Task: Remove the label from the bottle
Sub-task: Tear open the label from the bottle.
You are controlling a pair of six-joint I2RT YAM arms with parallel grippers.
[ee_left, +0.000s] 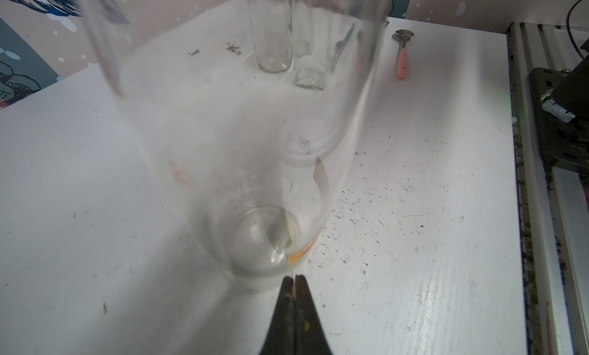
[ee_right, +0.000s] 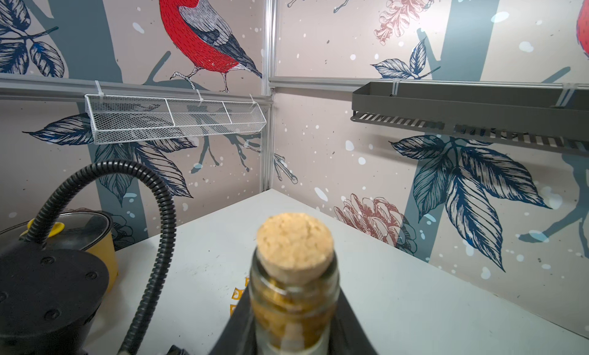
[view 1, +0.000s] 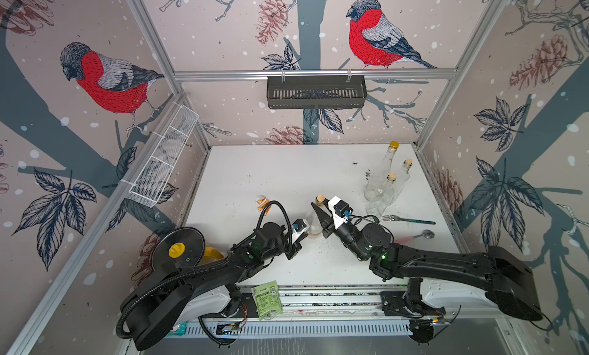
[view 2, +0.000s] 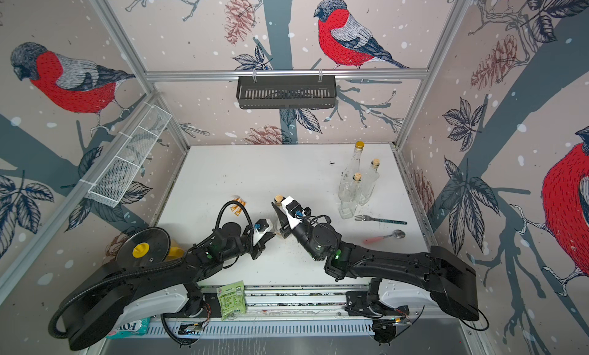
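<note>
The left gripper (ee_left: 294, 279) sits low at the foot of the bottle (view 1: 314, 224), its jaws pressed together on the loose edge of the label (ee_left: 321, 178), which curls off the glass. The bottle stands upright near the middle of the bench (view 1: 287, 178). The right gripper (ee_right: 293, 321) has its jaws clamped on the neck, just under the cork (ee_right: 294, 242)

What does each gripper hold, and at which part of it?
The right gripper holds the bottle by its neck, just under the cork. The left gripper seems to pinch the label by its edge, near the bottle's base.
</note>
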